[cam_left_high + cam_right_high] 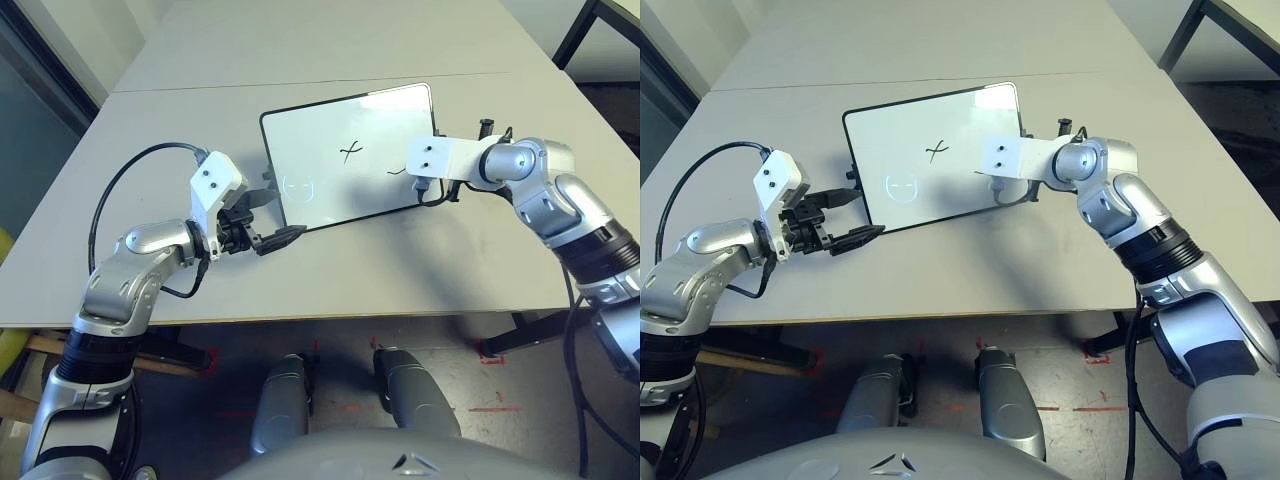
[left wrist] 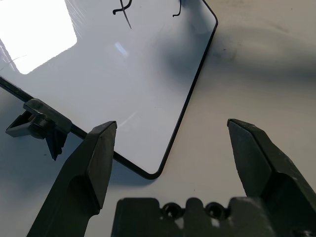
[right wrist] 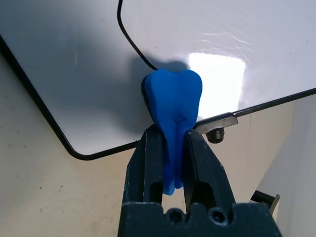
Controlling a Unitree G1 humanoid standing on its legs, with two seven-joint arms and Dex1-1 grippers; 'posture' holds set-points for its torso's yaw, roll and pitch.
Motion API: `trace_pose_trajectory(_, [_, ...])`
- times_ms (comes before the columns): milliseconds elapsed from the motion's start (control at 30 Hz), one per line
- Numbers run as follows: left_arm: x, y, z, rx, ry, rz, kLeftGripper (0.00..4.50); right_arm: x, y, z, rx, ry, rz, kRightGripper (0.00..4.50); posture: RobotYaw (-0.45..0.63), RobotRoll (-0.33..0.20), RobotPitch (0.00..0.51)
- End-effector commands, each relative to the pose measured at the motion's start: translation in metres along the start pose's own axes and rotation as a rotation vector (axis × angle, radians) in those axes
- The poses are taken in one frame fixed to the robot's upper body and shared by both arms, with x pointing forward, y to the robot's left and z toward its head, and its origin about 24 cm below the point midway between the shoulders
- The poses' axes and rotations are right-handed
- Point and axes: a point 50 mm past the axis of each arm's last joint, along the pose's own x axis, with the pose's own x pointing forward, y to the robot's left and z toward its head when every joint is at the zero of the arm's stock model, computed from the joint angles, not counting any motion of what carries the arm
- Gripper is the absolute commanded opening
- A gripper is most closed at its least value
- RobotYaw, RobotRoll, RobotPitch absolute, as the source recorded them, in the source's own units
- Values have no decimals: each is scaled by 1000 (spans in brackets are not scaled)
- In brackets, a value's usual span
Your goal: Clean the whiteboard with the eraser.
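Observation:
The whiteboard (image 1: 330, 180) lies tilted on the grey table, with a black cross-like mark (image 1: 349, 151) and a short stroke (image 1: 397, 171) on it. My right gripper (image 3: 173, 136) is shut on the blue eraser (image 3: 174, 101). The eraser's tip presses on the board (image 3: 237, 39) at the end of a thin pen line, near the board's right near corner. My left gripper (image 2: 170, 127) stands open at the board's left near corner (image 2: 153, 173), with that corner between its fingers and not touched. From the head, the right gripper's white box (image 1: 440, 158) covers the eraser.
A small black side tab (image 2: 39, 121) sticks out of the board's frame by my left fingers, and another tab (image 3: 217, 126) sits by the eraser. A second table (image 1: 330, 40) adjoins at the back. The table's front edge (image 1: 330, 315) runs close below both arms.

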Motion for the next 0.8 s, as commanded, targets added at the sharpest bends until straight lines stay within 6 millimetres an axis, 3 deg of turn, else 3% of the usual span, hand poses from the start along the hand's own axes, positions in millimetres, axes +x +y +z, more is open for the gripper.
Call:
trace_pose_trajectory(33, [-1, 1, -2, 9, 23, 7, 4500, 7, 14, 7, -25, -16, 33, 358, -167, 0, 117])
trace_pose_trajectory(533, [1, 3, -1, 15, 25, 4, 4500, 16, 26, 45, -66, -115, 53, 351, -168, 0, 118])
trace_pose_trajectory(800, [2, 2, -3, 11, 26, 4, 4500, 17, 28, 42, -74, -99, 62, 348, -166, 0, 122])
